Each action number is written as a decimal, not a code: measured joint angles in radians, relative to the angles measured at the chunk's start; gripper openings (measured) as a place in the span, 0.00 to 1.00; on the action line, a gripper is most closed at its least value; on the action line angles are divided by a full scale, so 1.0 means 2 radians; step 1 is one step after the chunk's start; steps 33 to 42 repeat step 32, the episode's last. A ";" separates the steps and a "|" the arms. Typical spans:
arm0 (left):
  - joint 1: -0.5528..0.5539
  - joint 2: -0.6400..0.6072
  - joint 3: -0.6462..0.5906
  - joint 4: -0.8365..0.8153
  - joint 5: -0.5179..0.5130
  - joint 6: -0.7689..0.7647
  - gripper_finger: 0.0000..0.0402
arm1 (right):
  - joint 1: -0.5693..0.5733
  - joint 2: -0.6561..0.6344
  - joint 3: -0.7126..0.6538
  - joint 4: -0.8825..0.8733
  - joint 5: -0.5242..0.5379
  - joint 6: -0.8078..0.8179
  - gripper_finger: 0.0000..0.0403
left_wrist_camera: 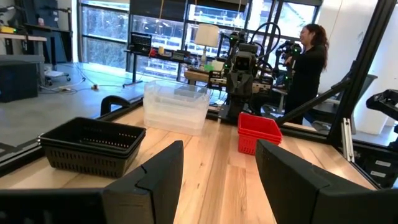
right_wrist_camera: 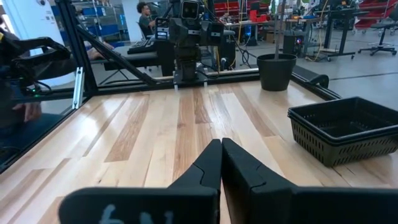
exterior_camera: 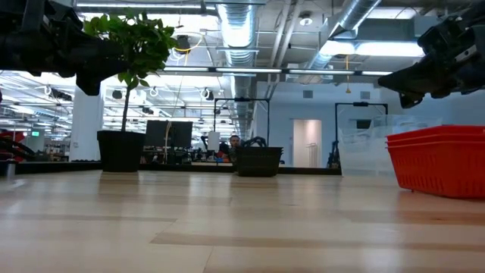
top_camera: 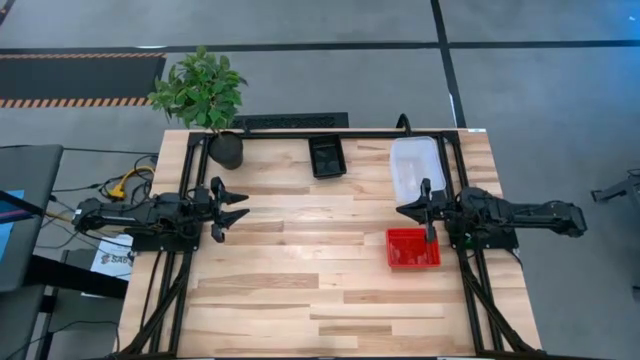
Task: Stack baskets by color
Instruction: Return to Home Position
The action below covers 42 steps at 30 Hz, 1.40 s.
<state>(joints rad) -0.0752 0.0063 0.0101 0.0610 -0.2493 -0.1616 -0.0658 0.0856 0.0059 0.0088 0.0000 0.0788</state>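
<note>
Left gripper (top_camera: 243, 205) sits over the left side of the table (top_camera: 300, 300), pointing in toward the middle. Its fingers (left_wrist_camera: 155, 177) are about half open and the baskets are all well away from them. The black plant pot (top_camera: 225, 150) stands in the far-left corner, off to the side of that arm. Next over, the black baskets (top_camera: 327, 156) are nested in one stack at the far edge, about mid-table. From the left wrist view they (left_wrist_camera: 93, 146) sit ahead of the open fingers and off to one side, not between them. Further right, the clear baskets (top_camera: 418, 167) are stacked at the far edge too, and the red baskets (top_camera: 413, 248) are stacked closer to the front edge. So it's one pile per color, all three piles apart from each other. The right gripper (top_camera: 402, 211) hangs between the clear and red piles as seen from above. The low view shows it raised off the table, higher than the red stack (exterior_camera: 439, 159), so it's not touching either pile. Its fingers (right_wrist_camera: 205, 165) are pressed together, holding nothing, aimed across the bare wood at the other arm. A person (left_wrist_camera: 308, 62) stands in the room behind the right side.
</note>
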 joint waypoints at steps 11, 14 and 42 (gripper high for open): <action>0.000 0.000 0.000 0.000 0.000 0.000 0.47 | 0.000 0.000 0.000 0.000 0.000 0.000 0.07; 0.000 0.000 0.000 0.000 0.000 0.000 0.47 | 0.000 0.000 0.000 0.000 0.000 0.000 0.07; 0.000 0.000 0.000 0.000 0.000 0.000 0.47 | 0.000 0.000 0.000 0.000 0.000 0.000 0.07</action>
